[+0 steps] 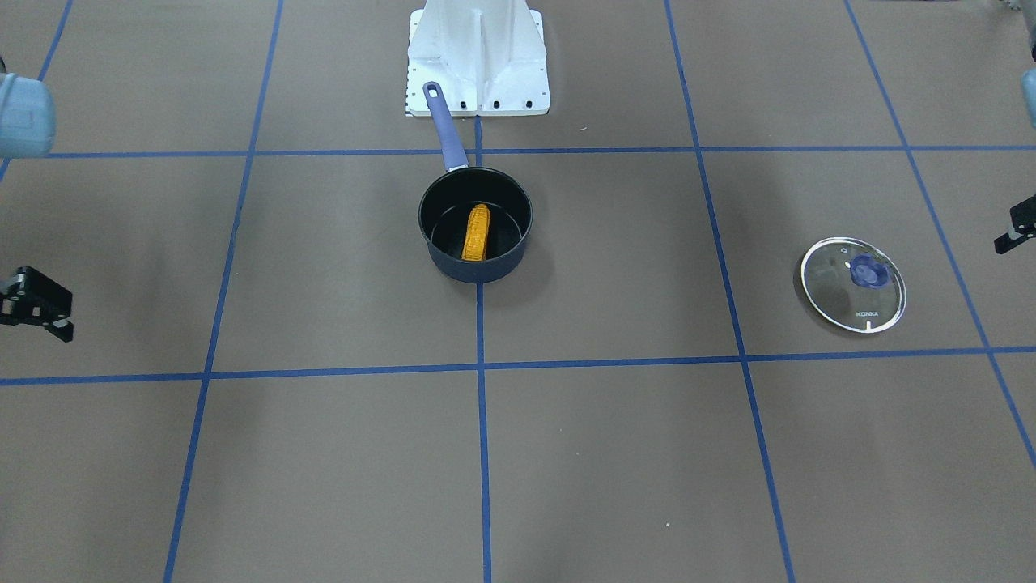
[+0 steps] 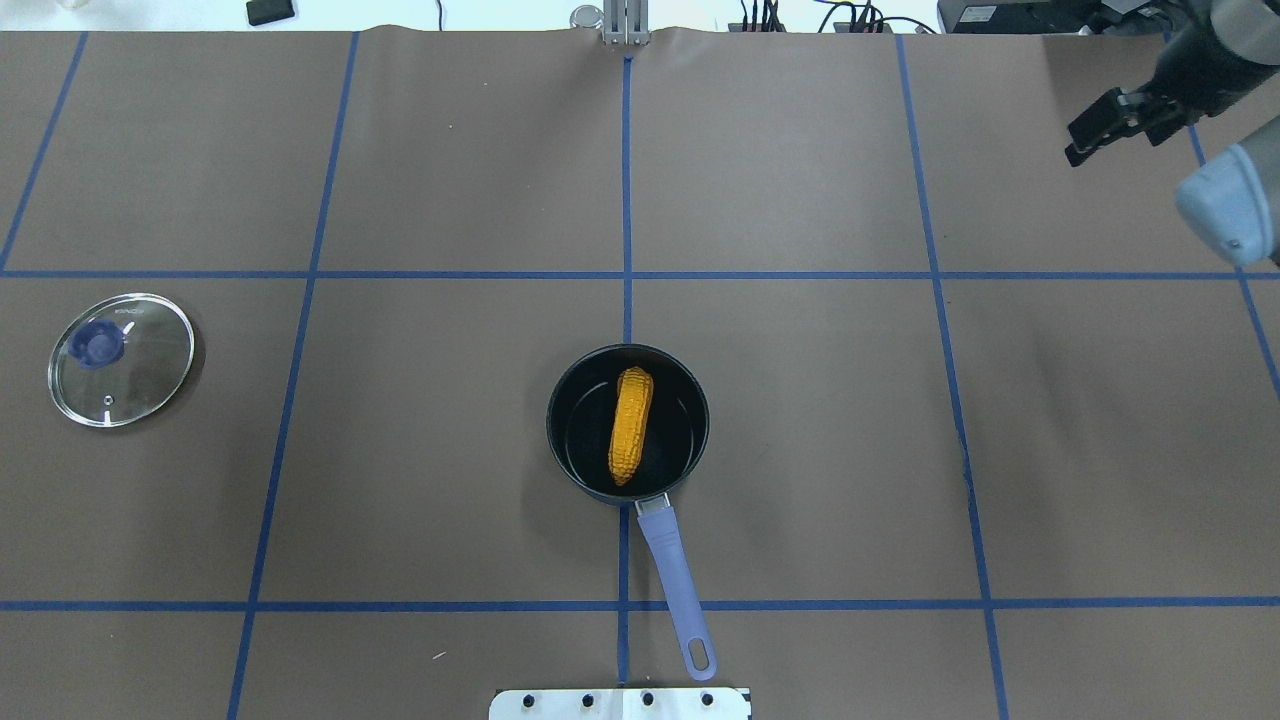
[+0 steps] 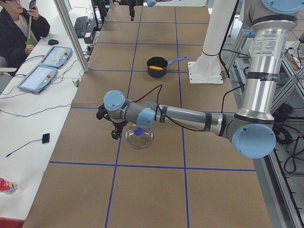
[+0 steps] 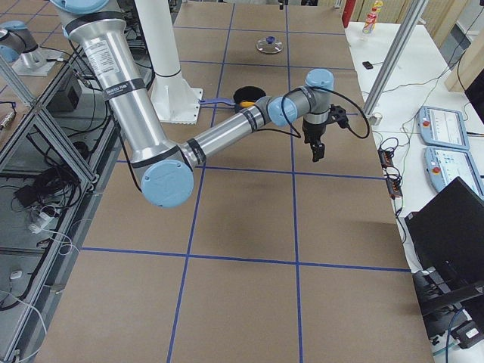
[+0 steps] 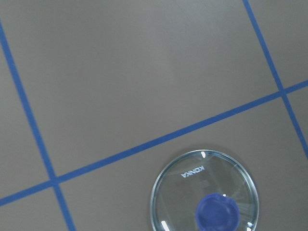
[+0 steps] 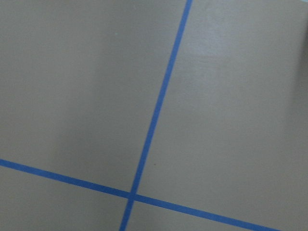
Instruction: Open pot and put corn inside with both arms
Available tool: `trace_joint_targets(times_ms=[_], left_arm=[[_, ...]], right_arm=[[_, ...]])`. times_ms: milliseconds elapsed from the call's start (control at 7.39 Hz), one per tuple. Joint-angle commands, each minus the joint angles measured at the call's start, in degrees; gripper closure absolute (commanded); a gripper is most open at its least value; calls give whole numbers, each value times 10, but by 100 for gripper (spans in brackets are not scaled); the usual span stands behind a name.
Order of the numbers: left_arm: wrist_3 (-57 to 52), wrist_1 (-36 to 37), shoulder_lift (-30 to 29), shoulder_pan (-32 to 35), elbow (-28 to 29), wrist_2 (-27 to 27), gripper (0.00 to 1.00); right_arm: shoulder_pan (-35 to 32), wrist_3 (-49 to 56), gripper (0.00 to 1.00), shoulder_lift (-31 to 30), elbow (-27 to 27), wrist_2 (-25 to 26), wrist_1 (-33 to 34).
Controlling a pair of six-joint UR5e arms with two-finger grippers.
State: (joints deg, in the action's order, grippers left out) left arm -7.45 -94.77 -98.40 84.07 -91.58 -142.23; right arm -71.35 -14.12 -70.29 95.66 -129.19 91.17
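Note:
The dark navy pot (image 2: 700,425) stands uncovered at the table's middle, its purple-blue handle (image 2: 675,585) pointing toward the robot base. The orange-yellow corn (image 2: 630,425) lies inside it, also seen in the front view (image 1: 476,232). My right gripper (image 2: 1078,140) hangs far off at the table's right side, empty, its fingers apart in the front view (image 1: 69,316). My left gripper (image 1: 1008,236) is cut off by the frame edge; it hovers just beyond the lid in the left side view (image 3: 113,132), and it is open.
The round glass lid (image 2: 120,358) marked KONKA, with a blue knob, lies flat on the table's left side, and shows in the left wrist view (image 5: 204,192). The white robot base plate (image 1: 477,61) is behind the pot handle. Blue tape lines grid the brown table.

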Motion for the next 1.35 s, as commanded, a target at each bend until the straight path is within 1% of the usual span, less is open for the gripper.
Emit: trace_joint_targets(times_ms=[0,135,271,406,541,1218], left_arm=[[-81,45,-35,41,43,0,3],[-84,46,-40,43,49,3,3],[-84,47,-41,50,51,2,3],[-84,48,-40,60,56,3,3],[-84,47,-40,75,73,4,3],[-84,47,-40,87,76,3,3]], right_arm=[[-70,96,0,-34,-30,-41,0],[-92,105,0,-34,-47,-56,0],[-109,117,0,-46,-52,-69,0],[-125,117,0,-50,-52,-71,0],[-128,118,0,-59,-52,-68,0],[-133,110,0,-62,-54,-48,-1]])
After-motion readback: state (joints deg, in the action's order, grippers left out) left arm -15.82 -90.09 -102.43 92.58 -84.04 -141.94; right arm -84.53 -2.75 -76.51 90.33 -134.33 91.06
